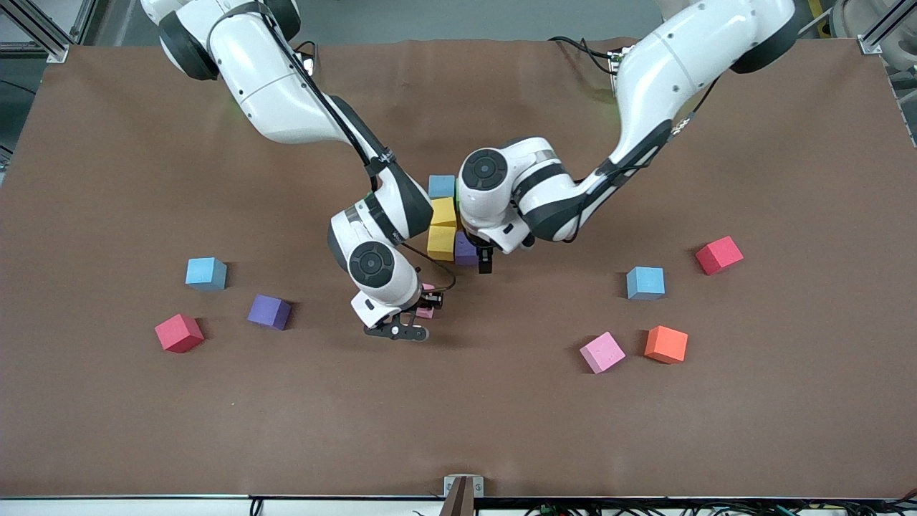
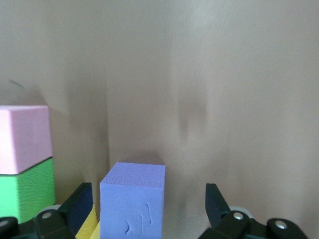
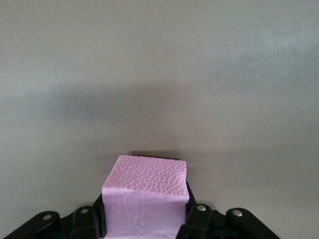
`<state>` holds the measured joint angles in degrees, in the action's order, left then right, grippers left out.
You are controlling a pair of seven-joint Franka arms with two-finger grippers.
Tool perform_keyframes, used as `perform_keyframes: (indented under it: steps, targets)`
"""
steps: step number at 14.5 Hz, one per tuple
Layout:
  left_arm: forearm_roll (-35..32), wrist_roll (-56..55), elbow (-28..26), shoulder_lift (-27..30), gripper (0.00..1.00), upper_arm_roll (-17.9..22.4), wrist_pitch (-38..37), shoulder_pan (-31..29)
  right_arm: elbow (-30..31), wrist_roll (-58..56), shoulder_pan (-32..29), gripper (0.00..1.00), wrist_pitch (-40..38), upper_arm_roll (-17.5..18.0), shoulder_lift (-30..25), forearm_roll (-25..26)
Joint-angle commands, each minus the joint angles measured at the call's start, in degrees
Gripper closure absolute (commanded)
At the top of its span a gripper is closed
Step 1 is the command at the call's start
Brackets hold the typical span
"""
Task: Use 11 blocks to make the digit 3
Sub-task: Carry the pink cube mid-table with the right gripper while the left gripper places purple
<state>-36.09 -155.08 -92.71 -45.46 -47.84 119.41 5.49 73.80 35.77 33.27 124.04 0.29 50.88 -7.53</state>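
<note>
A partial figure stands mid-table: a light blue block [image 1: 442,186], two yellow blocks [image 1: 444,212] in a column, and a purple block [image 1: 464,251] beside the nearer yellow one. My left gripper [image 1: 478,256] is raised beside that purple block [image 2: 133,196], open. A pink block [image 2: 24,139] and a green block [image 2: 27,191] touch each other beside it, hidden under the left arm in the front view. My right gripper [image 1: 424,307] is shut on a pink block [image 3: 147,184], low over the table near the figure.
Loose toward the right arm's end are a light blue block [image 1: 206,273], a purple block [image 1: 269,312] and a red cube [image 1: 179,332]. Toward the left arm's end are a light blue block [image 1: 645,282], a pink block [image 1: 602,352], an orange block [image 1: 666,344] and a red cube [image 1: 718,255].
</note>
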Motion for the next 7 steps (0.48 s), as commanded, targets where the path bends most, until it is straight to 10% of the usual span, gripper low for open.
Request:
perform_keyframes:
  steps: [1, 7]
  targets:
    - [-1.9, 3.9, -1.9, 1.7, 0.00, -6.5, -4.2, -9.1, -0.2, 0.4, 1.4, 0.81, 0.3, -0.2, 0.5, 1.0]
    - [-2.1, 37.6, 4.2, 0.7, 0.00, -6.8, -4.3, -21.1, 0.9, 0.3, 4.4, 0.81, 0.3, -0.2, 0.2, 5.0]
